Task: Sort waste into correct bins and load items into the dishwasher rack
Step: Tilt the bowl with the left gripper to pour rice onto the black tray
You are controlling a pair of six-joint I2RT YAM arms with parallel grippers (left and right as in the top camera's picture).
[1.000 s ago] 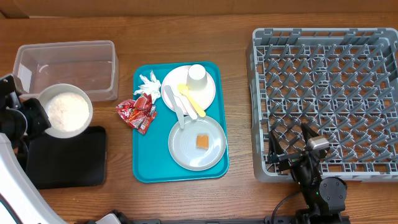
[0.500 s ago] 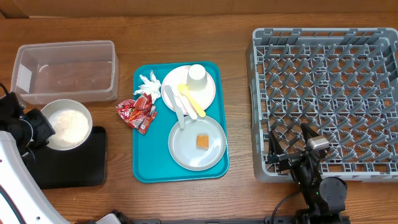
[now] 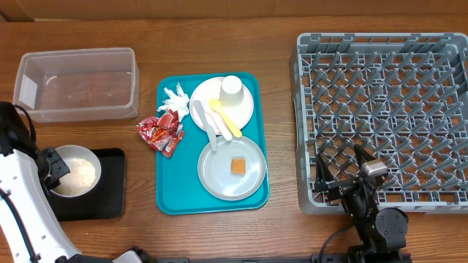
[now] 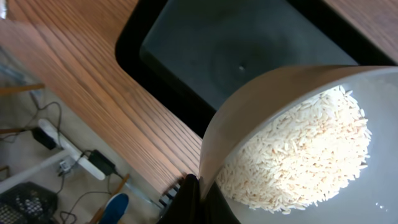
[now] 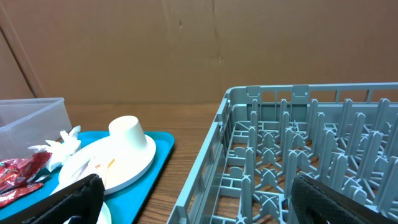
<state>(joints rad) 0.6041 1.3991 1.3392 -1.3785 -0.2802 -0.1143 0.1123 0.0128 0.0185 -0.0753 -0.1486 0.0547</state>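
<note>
One small white bowl [image 3: 74,173] of rice grains [image 4: 298,155] over the black tray [image 3: 102,201]
Pinching the bowl's left rim, the left gripper [image 3: 53,166] holds it above the tray at the near left; the right gripper [image 3: 341,172] has its fingers spread wide, raised above the grey dishwasher rack [image 3: 380,51] at its near-left corner.

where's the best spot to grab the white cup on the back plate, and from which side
Grip the white cup across its side wall, coming straight down from above. It seems to stand upside down on the plate, closed base up, so there is no open rim to pinch. Probably straddle it left and right, since the yellow cutlery lies close on its near side.
</note>
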